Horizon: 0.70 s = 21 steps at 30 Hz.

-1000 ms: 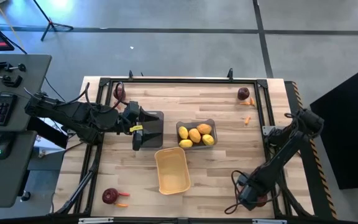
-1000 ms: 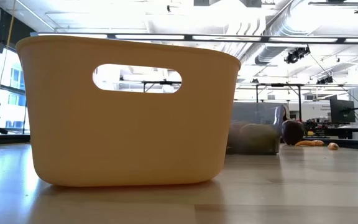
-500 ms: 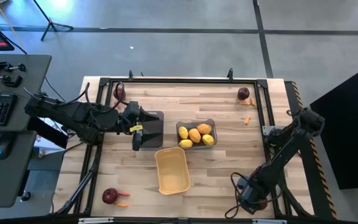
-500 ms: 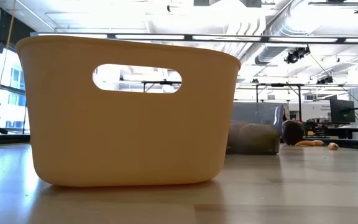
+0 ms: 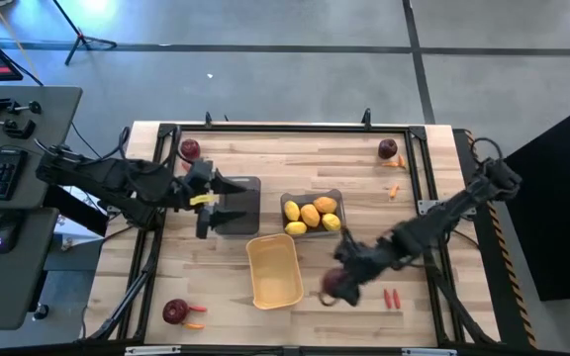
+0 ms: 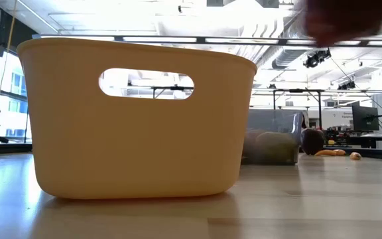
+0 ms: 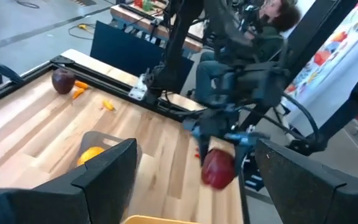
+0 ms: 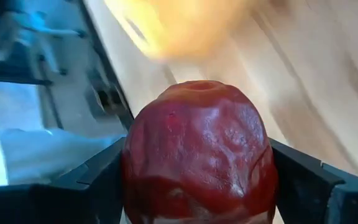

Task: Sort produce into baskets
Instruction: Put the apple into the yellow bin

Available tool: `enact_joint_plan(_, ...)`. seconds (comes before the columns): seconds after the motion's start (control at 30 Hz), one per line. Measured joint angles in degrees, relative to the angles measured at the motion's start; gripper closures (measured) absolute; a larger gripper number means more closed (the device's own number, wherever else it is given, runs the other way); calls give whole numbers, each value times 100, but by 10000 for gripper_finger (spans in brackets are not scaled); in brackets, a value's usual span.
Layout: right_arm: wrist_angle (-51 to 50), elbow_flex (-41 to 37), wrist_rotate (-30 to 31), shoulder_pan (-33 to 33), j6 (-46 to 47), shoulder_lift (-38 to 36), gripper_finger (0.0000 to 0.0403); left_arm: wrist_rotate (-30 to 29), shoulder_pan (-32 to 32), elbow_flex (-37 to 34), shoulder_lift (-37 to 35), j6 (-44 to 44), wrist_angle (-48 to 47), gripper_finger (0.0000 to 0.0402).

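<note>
My right gripper [image 5: 342, 279] is shut on a dark red round fruit [image 8: 197, 155], just right of the yellow-orange basket [image 5: 275, 269]. It also shows in the left wrist view [image 7: 217, 169]. My left gripper [image 5: 209, 205] is open and empty at the left end of an empty dark grey basket [image 5: 242, 203]. A second grey basket [image 5: 336, 196] holds several yellow and orange oval fruits [image 5: 312, 215]. Dark red fruits lie on the table at the far left [image 5: 190, 148], far right [image 5: 389, 148] and near left [image 5: 174, 311]. My right gripper pinches the dark red fruit by its two opposite sides [image 8: 132, 180] between its two fingers [image 8: 98, 183]. The fingers come from the table's right side, slanting down. The fruit is lifted clear of the table.
Small orange-red carrot pieces lie near the right edge [image 5: 394, 190], at the near right [image 5: 392, 297] and beside the near-left fruit [image 5: 195, 311]. The low view is mostly filled by the yellow-orange basket [image 6: 138, 119]. A black frame [image 5: 295, 129] rims the table.
My right gripper has gone from the table's near right corner toward the left and up, carrying the dark red fruit to beside the yellow-orange basket. Carrot pieces show where it was. My left gripper has drawn back a little toward the table's left edge.
</note>
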Motion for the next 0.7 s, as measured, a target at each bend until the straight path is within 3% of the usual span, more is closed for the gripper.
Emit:
enact_joint_plan(0.13,1409,0,-184,-606,-1184,428,107,8,-91,0,-68,-57,-35,88)
enact_joint_plan(0.33,2929,4,-683,-1054,-1897,1154,106,3,-87,0,-69,-207,-29,88)
enact_joint_plan(0.7,3895,0,-657,-1066,-1307,1830,78,0,-65,0,-74,-303,-31,88)
